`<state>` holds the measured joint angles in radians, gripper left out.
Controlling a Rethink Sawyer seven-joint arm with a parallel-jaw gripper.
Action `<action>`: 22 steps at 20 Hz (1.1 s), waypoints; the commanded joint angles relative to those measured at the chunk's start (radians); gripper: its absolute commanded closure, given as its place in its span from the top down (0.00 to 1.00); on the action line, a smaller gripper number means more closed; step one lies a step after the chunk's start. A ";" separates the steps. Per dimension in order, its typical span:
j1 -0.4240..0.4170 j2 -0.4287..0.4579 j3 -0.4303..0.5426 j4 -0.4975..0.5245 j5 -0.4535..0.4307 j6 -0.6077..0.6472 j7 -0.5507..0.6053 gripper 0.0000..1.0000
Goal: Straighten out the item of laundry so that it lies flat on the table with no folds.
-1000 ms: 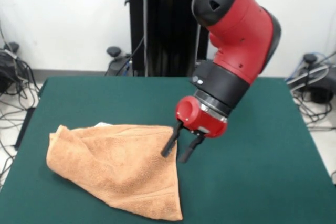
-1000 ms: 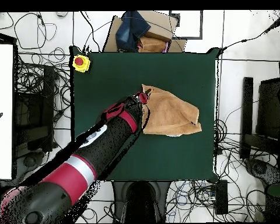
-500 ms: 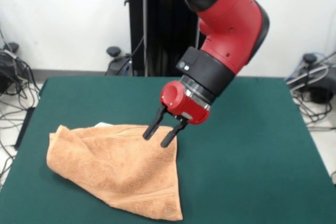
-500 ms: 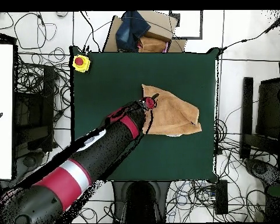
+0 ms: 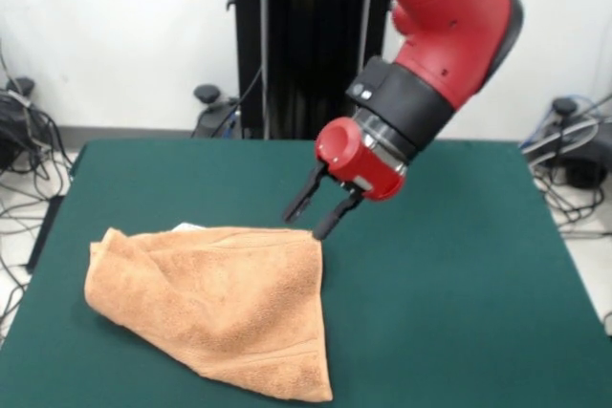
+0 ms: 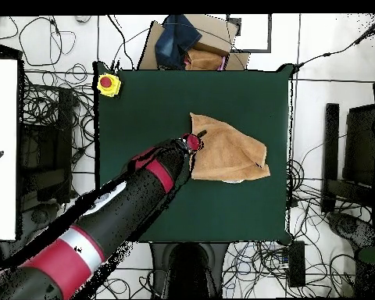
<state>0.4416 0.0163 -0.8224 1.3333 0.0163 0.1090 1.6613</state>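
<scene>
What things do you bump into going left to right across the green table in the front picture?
Bare table → folded orange towel → the gripper, jaws open above the towel's far right corner → more bare table.

The towel in front of me is tan-orange terry cloth, folded over itself into a rough triangle rather than spread square. In the front view its long top edge runs level, and the cloth narrows to a corner near the table's front edge. A woven band stripe runs along the lower right edge, and a small whitish bit shows at the top edge. It lies on the dark green table, left of centre; the overhead view shows it near the middle.
</scene>
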 commanded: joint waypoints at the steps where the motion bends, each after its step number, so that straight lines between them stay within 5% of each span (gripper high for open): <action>1: 0.056 0.045 0.045 0.058 0.085 0.154 0.256 1.00; 22: 0.148 0.360 -0.138 -0.065 0.412 0.156 0.395 1.00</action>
<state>0.5842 0.2792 -0.9724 1.3421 0.3125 0.1702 1.7275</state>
